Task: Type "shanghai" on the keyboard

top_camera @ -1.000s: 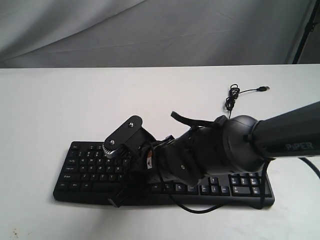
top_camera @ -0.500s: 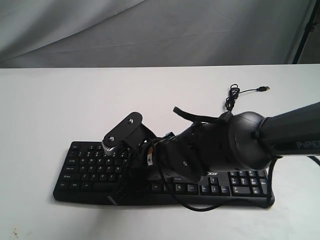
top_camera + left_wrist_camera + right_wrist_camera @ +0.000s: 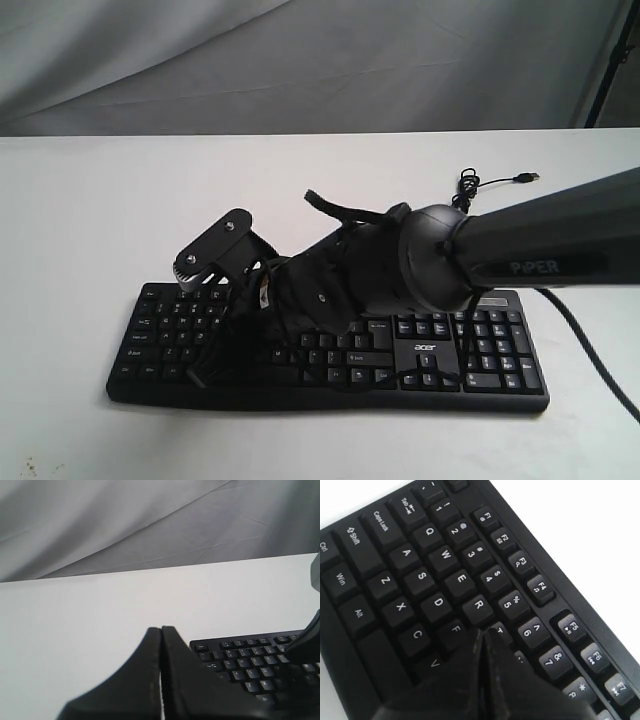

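Observation:
The black keyboard (image 3: pixel 440 360) lies on the white table near its front edge, with a white acer logo by the arrow keys. My right gripper (image 3: pixel 200 378) reaches across from the right to the keyboard's left half. In the right wrist view the right gripper (image 3: pixel 482 631) is shut and empty. Its tip sits between the F and T keys of the keyboard (image 3: pixel 435 575) and hides the key beneath; contact cannot be told. In the left wrist view the left gripper (image 3: pixel 161 628) is shut and empty, off the left end of the keyboard (image 3: pixel 240 660).
The keyboard's thin black cable (image 3: pixel 462 195) is coiled on the table behind it, with the USB plug (image 3: pixel 527 178) lying to the right. A grey cloth backdrop (image 3: pixel 300 60) hangs behind the white table (image 3: pixel 100 220). A dark stand (image 3: pixel 610 70) is at the far right.
The right arm has swung left along the keyboard, carrying its shut gripper toward the left-hand letters. The acer logo and middle keys have come into view.

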